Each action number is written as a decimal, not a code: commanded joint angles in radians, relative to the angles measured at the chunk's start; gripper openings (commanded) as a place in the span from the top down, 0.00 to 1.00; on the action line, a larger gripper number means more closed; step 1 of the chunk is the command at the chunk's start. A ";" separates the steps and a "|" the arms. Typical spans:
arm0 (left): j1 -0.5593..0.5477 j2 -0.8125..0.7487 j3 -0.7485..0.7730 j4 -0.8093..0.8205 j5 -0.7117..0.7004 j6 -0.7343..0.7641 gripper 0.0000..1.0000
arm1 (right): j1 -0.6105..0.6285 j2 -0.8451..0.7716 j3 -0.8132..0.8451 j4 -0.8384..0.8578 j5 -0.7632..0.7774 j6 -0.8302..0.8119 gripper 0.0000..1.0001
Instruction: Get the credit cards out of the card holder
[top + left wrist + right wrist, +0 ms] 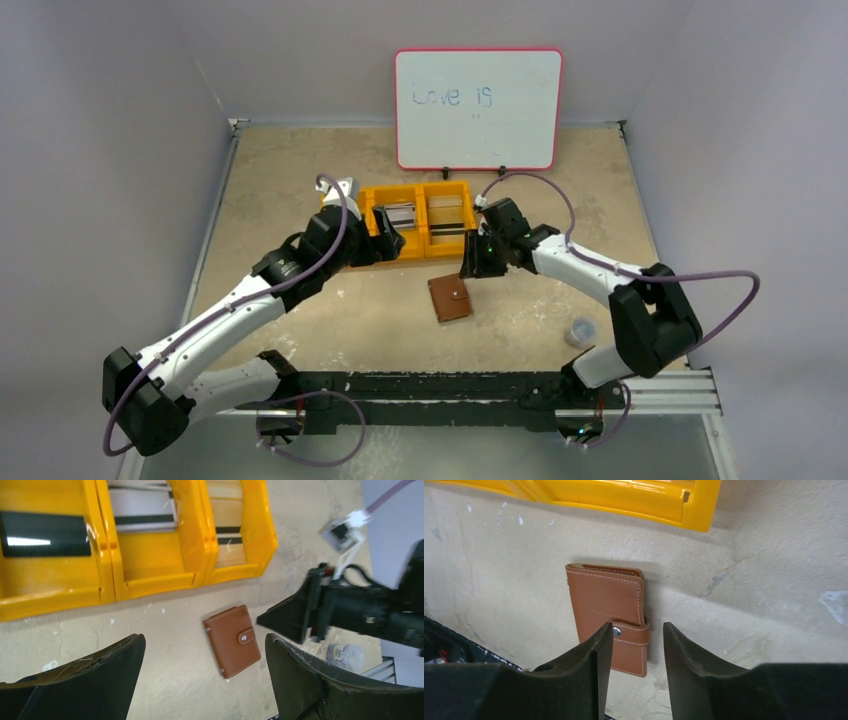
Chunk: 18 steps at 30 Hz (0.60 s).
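The card holder (609, 615) lies shut on the surface. The right gripper (638, 630) hangs over its snap tab (631, 633), jaws a little apart; the left gripper (389, 244) has wide jaws. Pinch just the tab, slowly.

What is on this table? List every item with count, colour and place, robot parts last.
card holder: 1, brown, snapped shut, flat on the table in front of the bin
bin: 1, yellow, three compartments, mid-table
black card: 1, left compartment
grey-white card: 1, dark stripe, middle compartment
beige card: 2, dark stripes, right compartment
whiteboard: 1, pink-framed, back edge
cup: 1, clear, near right arm's base
table: 1, beige
left hand: 1, black, open, at the bin's front
right hand: 1, black, open, above the card holder
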 commanded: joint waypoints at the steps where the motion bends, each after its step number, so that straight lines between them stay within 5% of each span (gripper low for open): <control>1: -0.020 -0.025 -0.072 0.047 -0.033 -0.076 0.11 | -0.003 -0.097 0.012 -0.012 0.063 -0.020 0.53; 7: -0.037 -0.016 -0.095 0.036 -0.085 -0.119 0.14 | 0.074 -0.078 -0.006 0.028 0.056 -0.002 0.52; 18: -0.051 -0.031 -0.153 0.061 -0.136 -0.176 0.16 | 0.244 0.062 0.084 -0.086 0.322 0.027 0.52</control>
